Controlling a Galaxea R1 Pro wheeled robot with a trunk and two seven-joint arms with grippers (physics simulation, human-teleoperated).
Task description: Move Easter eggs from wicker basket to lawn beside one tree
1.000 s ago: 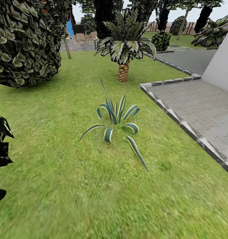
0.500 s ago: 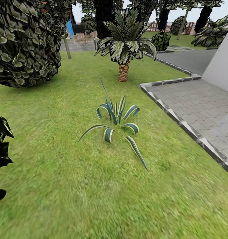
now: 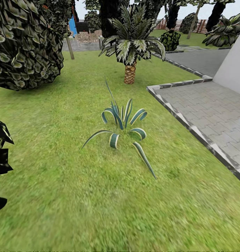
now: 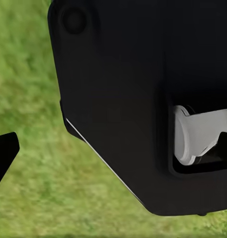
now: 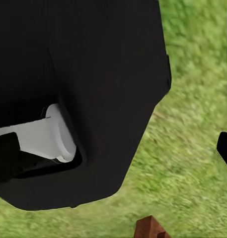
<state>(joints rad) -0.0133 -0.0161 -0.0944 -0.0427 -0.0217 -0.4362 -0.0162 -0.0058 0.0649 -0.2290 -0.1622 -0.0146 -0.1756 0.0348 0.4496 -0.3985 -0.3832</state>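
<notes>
Lawn (image 3: 99, 196): mottled green grass spreads over most of the head view, from the near edge back to the far trees; it also shows blurred behind dark robot parts in both wrist views.
Paving (image 3: 211, 112): grey stone blocks with a pale kerb lie to the right of the grass and run back toward a white wall (image 3: 233, 66).
Bush (image 3: 23, 42): a big mass of dark, angular leaves hangs over the grass at the upper left.
Palm (image 3: 130, 45): short, with a scaly brown trunk, it stands on the grass beyond the middle, near the corner of the paving.
Spiky plant (image 3: 121, 129): striped green and cream blades fan out from the grass at the middle, well apart from the palm.
Fence (image 3: 204, 26): brown slats, far back at the upper right.
Eggs and basket: I cannot place them from these views.
Jaws: cannot tell for either arm; a black housing blocks each wrist camera.
</notes>
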